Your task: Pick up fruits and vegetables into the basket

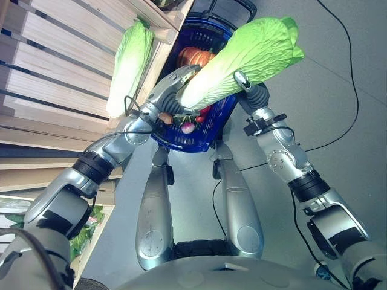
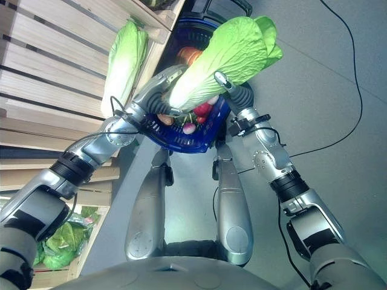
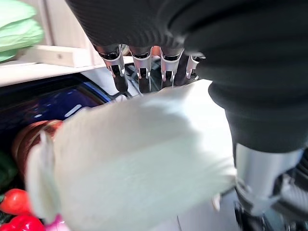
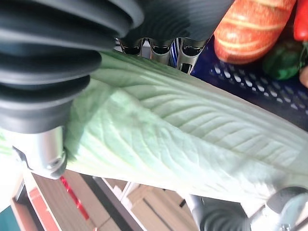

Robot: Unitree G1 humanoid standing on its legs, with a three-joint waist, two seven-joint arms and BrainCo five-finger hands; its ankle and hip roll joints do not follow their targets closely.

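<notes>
A large napa cabbage (image 1: 242, 57) is held between both hands above the blue basket (image 1: 205, 130), its pale stem end low toward the robot's left and its green leafy end raised toward the right, reaching out past the basket's rim. The left hand (image 1: 172, 90) is opening at the white stem end — in the left wrist view its fingers (image 3: 139, 72) stand open at the far side of the stem. The right hand (image 1: 251, 90) grips the cabbage at mid-length, fingers (image 4: 154, 48) wrapped over the ribbed leaf and thumb pressed on the opposite side. Inside the basket lie a striped orange pumpkin (image 1: 196, 56), a red pepper (image 2: 202, 109), a small pink radish (image 1: 188, 127) and a brownish onion (image 1: 165, 118). A second napa cabbage (image 1: 130, 63) lies flat on the wooden shelf (image 1: 54, 66), just beside the basket. More leafy greens (image 2: 60, 238) sit lower in the shelf.
</notes>
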